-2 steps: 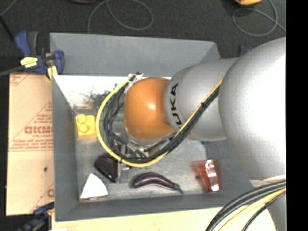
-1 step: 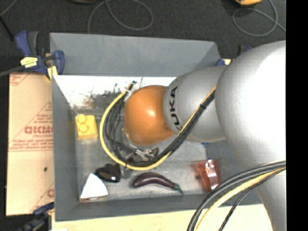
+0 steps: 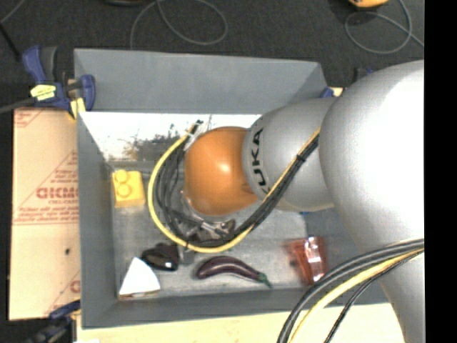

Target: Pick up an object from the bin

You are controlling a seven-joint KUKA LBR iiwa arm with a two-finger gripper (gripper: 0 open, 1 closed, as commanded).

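Note:
My gripper (image 3: 209, 226) is low over the middle of the bin, and just a bit of its grey body shows under the orange cover. Right below it, toward the front, lies a small shiny black object (image 3: 161, 256). A dark purple toy eggplant (image 3: 228, 269) with a green stem lies to the right of the black object, along the front wall. A white wedge-shaped piece (image 3: 139, 279) rests in the front left corner.
A yellow block (image 3: 128, 187) with two round studs sits by the left wall. A red, clear-wrapped item (image 3: 308, 257) lies at the front right, under the arm. The arm and its cables hide the bin's right and back floor.

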